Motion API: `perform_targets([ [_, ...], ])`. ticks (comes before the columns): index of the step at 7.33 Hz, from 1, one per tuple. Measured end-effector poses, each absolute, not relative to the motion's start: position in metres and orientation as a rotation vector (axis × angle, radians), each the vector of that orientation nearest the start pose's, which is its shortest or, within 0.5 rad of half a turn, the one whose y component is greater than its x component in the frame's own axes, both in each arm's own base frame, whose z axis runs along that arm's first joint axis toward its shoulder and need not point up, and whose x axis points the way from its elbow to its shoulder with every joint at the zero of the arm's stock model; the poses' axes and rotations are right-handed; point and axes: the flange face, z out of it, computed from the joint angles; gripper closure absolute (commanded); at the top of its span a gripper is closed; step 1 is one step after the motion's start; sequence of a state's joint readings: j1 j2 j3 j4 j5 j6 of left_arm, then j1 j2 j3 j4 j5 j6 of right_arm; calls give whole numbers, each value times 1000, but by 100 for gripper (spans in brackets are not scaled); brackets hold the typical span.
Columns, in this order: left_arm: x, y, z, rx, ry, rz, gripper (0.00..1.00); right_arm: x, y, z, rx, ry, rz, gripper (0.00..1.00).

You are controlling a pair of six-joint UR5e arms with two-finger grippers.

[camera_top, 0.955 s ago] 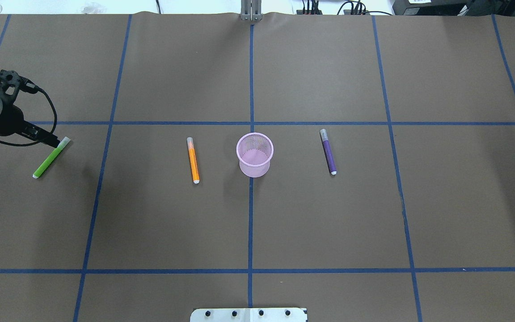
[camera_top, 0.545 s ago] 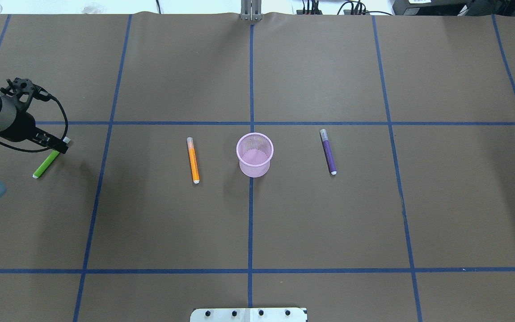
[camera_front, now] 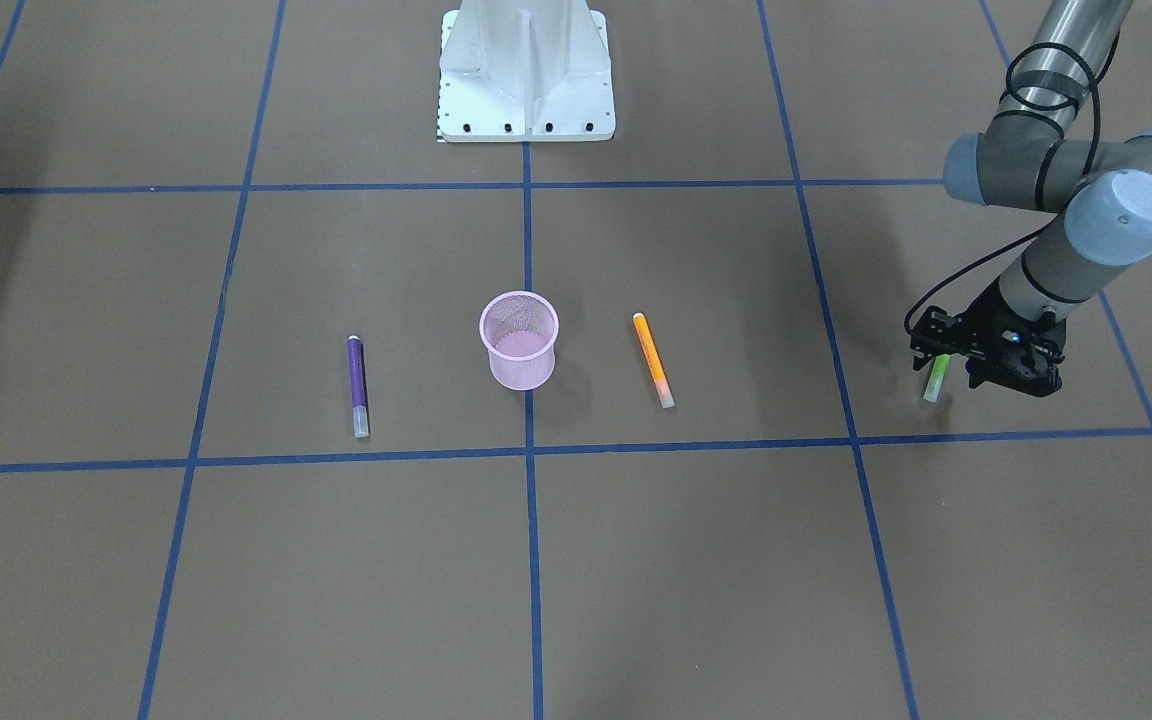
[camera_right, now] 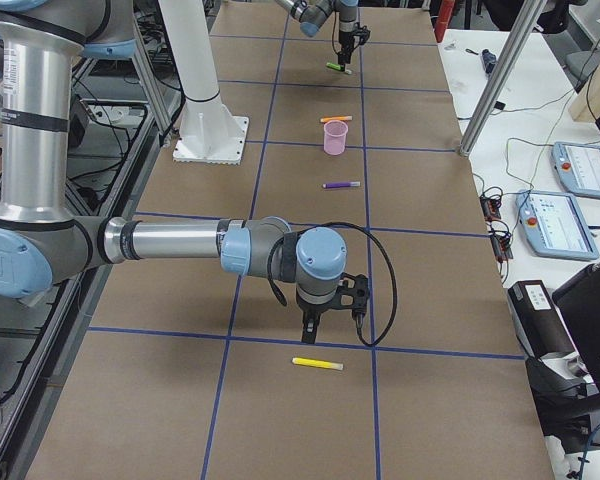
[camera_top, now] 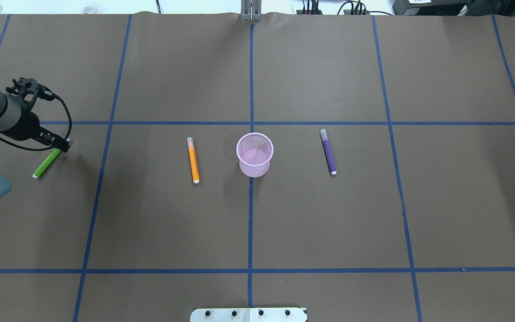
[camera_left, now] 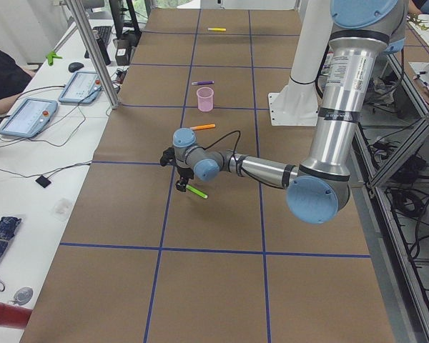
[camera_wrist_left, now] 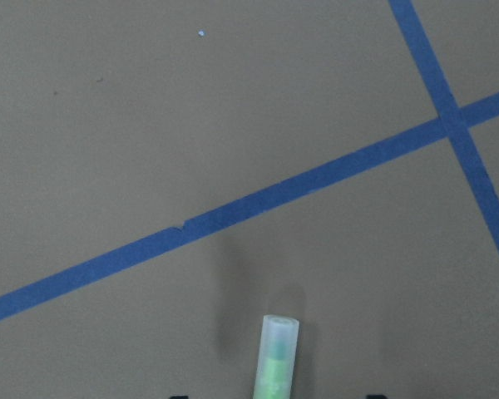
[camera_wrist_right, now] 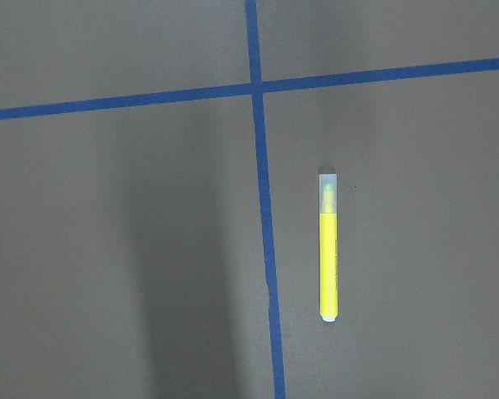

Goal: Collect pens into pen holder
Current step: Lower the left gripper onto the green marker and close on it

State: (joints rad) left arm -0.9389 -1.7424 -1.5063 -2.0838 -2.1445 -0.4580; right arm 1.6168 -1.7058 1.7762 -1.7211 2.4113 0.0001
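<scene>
The pink mesh cup [camera_top: 255, 154] stood upright in the middle of the table [camera_top: 329, 223], on the centre tape line. The orange pen [camera_top: 193, 160] lay flat near it on the robot's left and the purple pen [camera_top: 328, 151] on its right, neither touching it. Far to the left, the left end effector [camera_top: 64, 146] hung low over the capped end of the green pen [camera_top: 45, 165], its fingers spread apart on either side of the cap and gripping nothing; the pen lay on the table. The right end effector [camera_right: 310, 325] hovered near the yellow pen [camera_wrist_right: 328, 249], which lay flat beside a tape line; I cannot tell whether it was released or clenched.
</scene>
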Motion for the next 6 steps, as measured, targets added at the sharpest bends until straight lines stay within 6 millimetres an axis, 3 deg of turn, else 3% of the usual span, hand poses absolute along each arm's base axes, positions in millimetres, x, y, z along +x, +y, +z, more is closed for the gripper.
perform_targets([
  [3, 294, -524, 554, 215, 787, 351, 35, 79, -425, 629, -55, -843, 78, 0],
  [6, 299, -525, 555, 212, 786, 360, 53, 79, -426, 628, -53, -844, 77, 0],
])
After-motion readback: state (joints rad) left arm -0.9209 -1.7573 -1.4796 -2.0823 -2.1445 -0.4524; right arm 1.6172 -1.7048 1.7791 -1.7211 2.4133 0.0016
